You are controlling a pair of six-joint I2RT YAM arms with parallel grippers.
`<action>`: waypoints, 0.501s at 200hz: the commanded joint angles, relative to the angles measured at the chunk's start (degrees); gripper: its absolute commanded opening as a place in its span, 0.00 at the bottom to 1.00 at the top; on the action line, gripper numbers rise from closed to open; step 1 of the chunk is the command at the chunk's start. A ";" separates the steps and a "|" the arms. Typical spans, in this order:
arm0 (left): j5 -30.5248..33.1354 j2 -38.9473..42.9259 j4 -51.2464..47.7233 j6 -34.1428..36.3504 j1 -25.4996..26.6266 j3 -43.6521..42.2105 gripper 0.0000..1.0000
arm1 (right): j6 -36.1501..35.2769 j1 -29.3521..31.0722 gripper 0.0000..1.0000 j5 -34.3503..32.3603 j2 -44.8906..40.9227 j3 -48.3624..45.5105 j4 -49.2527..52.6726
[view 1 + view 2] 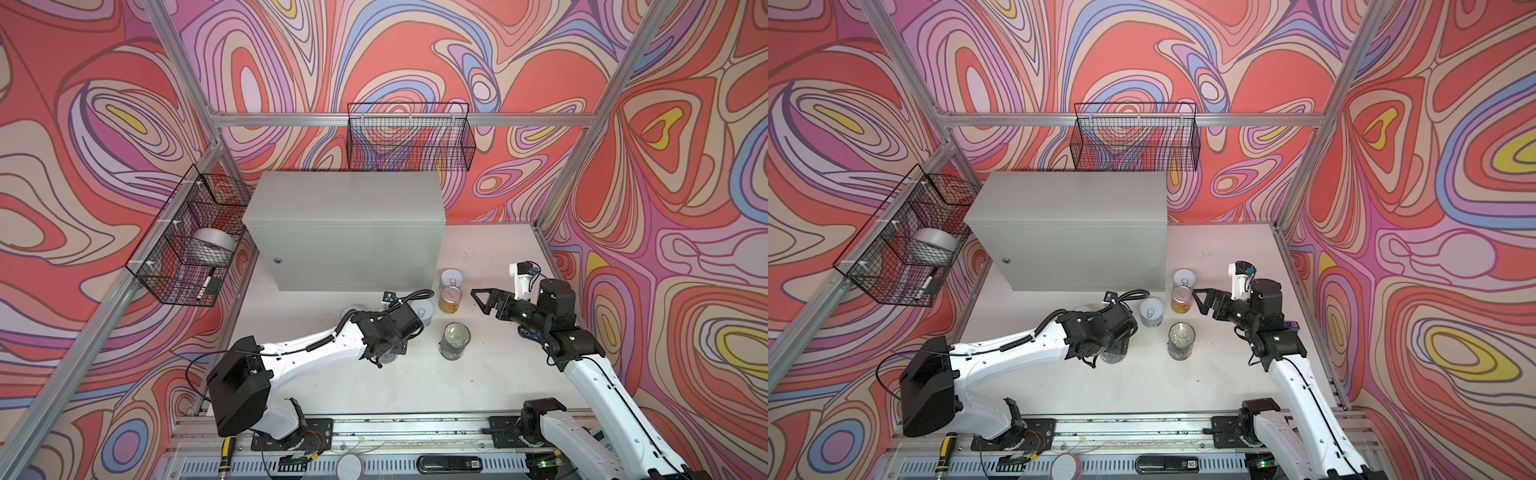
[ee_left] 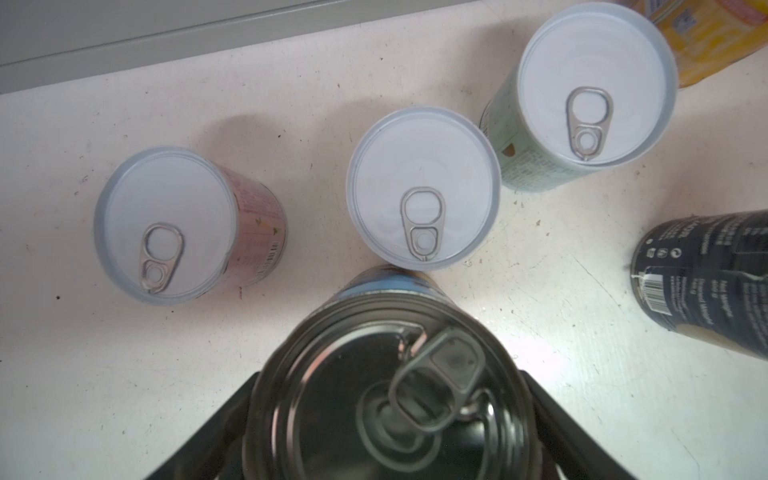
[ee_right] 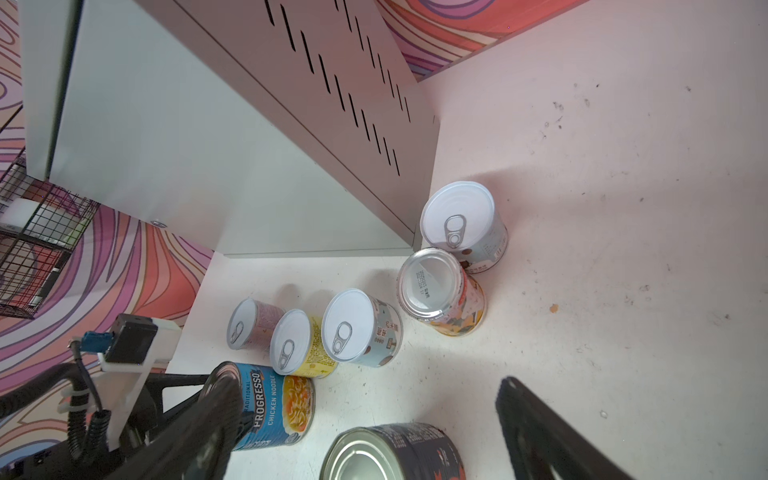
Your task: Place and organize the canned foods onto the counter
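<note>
Flanking the tall blue soup can [image 2: 386,399], left fingers [image 2: 232,419], contact unclear; right fingers [image 3: 540,432] spread wide

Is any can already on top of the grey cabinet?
No: in a top view the counter top is bare.
</note>
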State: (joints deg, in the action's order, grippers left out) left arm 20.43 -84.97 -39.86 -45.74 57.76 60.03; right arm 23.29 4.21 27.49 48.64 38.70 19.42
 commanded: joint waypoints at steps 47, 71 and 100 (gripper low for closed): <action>1.45 3.34 0.05 2.93 -0.16 0.17 0.48 | 1.22 0.19 0.98 2.69 0.97 -0.21 -1.61; 2.08 3.64 -2.78 1.48 -1.31 1.82 0.50 | 4.56 0.20 0.98 7.94 1.45 -2.96 -7.03; 2.46 4.26 -4.78 2.87 -1.77 3.86 0.47 | 5.53 0.22 0.99 8.60 1.72 -4.17 -9.36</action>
State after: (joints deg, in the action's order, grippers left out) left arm 19.73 -83.79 -42.13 -43.55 56.64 60.01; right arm 27.07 4.21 33.71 50.09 35.73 13.67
